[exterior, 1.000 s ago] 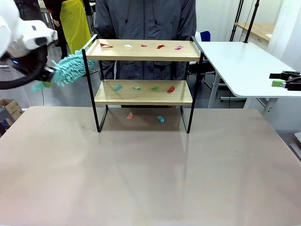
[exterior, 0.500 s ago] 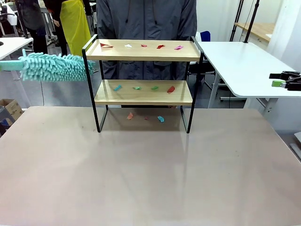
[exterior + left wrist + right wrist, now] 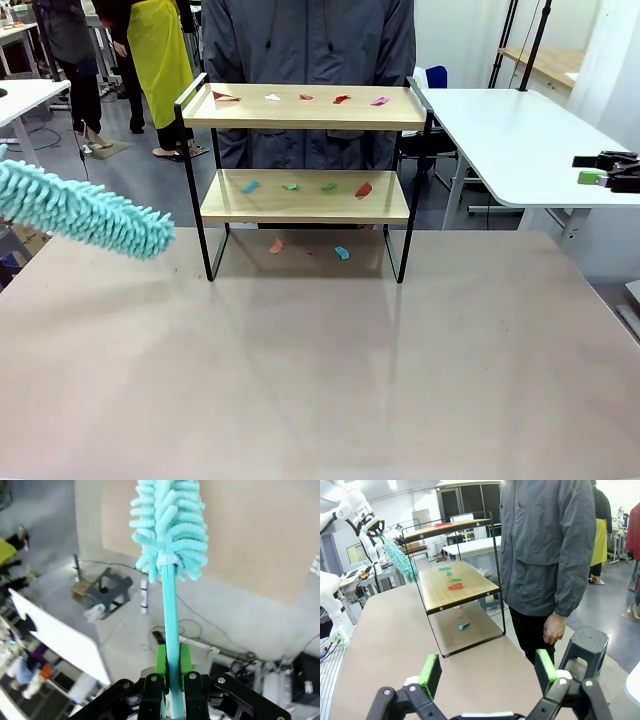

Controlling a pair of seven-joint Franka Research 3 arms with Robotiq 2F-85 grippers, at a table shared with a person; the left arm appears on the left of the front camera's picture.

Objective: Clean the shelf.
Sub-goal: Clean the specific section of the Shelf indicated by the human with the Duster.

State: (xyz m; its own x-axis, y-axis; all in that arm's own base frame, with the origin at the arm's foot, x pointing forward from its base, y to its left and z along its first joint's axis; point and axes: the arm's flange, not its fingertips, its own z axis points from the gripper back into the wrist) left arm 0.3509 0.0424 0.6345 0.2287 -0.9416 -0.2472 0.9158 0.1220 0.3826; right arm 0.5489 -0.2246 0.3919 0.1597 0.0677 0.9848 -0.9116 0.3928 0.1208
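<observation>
Left gripper (image 3: 172, 662) is clamped narrow on the duster (image 3: 170, 525) handle, a green pad on each side of the teal stick. The fluffy head sticks out well past the fingertips, over the table (image 3: 250, 530) edge.

Front view: the duster head slants down toward the shelf (image 3: 300, 205), with its tip near the left post at about lower-board height. There is a visible gap and no contact. So the shelf sits beyond the duster tip, along the line of the left gripper's fingers and a bit off to the side.

Right gripper (image 3: 488, 672) has its jaws spread wide and holds nothing. The shelf is ahead of it and well apart, past the open fingers and left of their centre line, end-on to that gripper. The left gripper is on the shelf's far side from it, up high.

The shelf stands upright on the table, toward the far edge. Paper scraps (image 3: 342, 99) lie in a row on the top board, more lie on the lower board, and a few are on the table under it. A person (image 3: 310, 40) stands just behind the shelf, arms down.
</observation>
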